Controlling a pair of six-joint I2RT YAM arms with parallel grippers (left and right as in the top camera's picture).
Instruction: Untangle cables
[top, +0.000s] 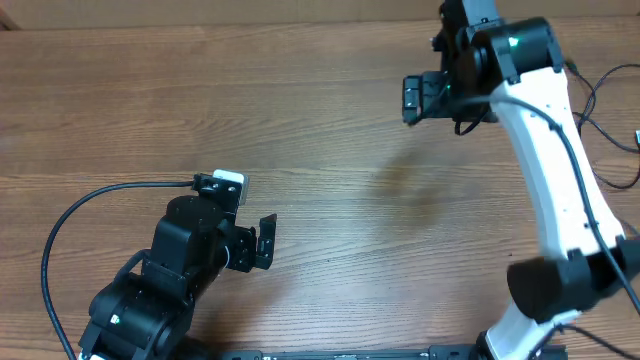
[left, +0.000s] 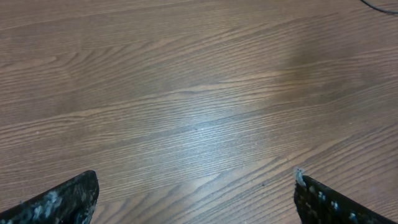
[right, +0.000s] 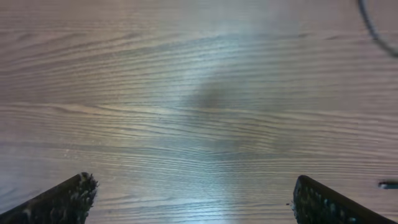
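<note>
Thin black cable strands (top: 608, 134) lie loose at the far right edge of the wooden table, partly behind the white right arm and partly out of frame. A piece of black cord crosses the top right corner of the left wrist view (left: 377, 5) and of the right wrist view (right: 370, 25). My left gripper (top: 264, 243) is open and empty over bare wood at lower left (left: 195, 177). My right gripper (top: 411, 100) is open and empty over bare wood at upper right (right: 194, 181), left of the strands.
The thick black wire of the left arm (top: 70, 215) loops out at the left. The white right arm (top: 555, 170) runs down the right side. A small dark object (right: 387, 184) shows at the right edge of the right wrist view.
</note>
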